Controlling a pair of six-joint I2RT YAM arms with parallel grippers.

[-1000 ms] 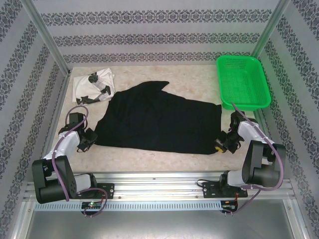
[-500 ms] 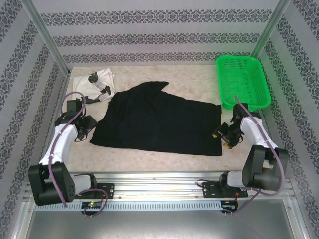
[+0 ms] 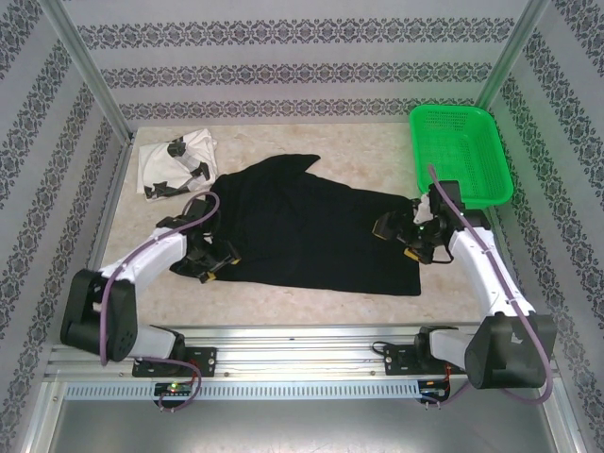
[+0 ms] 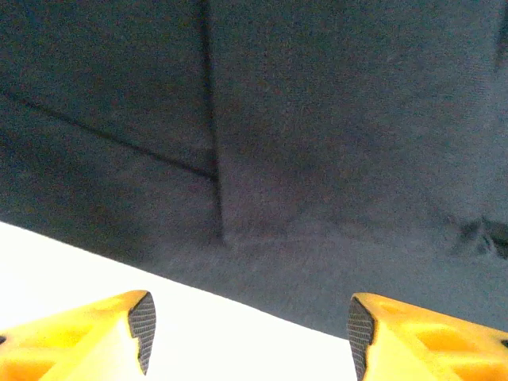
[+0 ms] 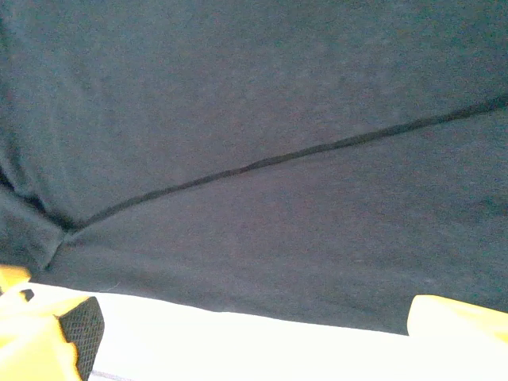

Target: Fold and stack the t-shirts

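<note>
The black t-shirt (image 3: 302, 236) lies spread flat across the middle of the table. My left gripper (image 3: 214, 263) hovers over its near left edge. In the left wrist view that gripper (image 4: 250, 333) is open, with bare table and the black cloth's hem (image 4: 317, 159) between its yellow fingers (image 4: 139, 325). My right gripper (image 3: 394, 238) is over the shirt's right side. It (image 5: 254, 333) is wide open above the black cloth (image 5: 262, 119), holding nothing. The white t-shirt (image 3: 175, 162) with black marks lies folded at the far left corner.
A green mesh basket (image 3: 460, 156) stands at the far right, just behind the right arm. Patterned walls and metal posts enclose the table (image 3: 311, 302). A strip of bare tabletop runs along the near edge in front of the black shirt.
Both grippers were shut at the black shirt's near corners and have since opened and let go. Each arm has swung inward over the shirt, the right one also farther back.
</note>
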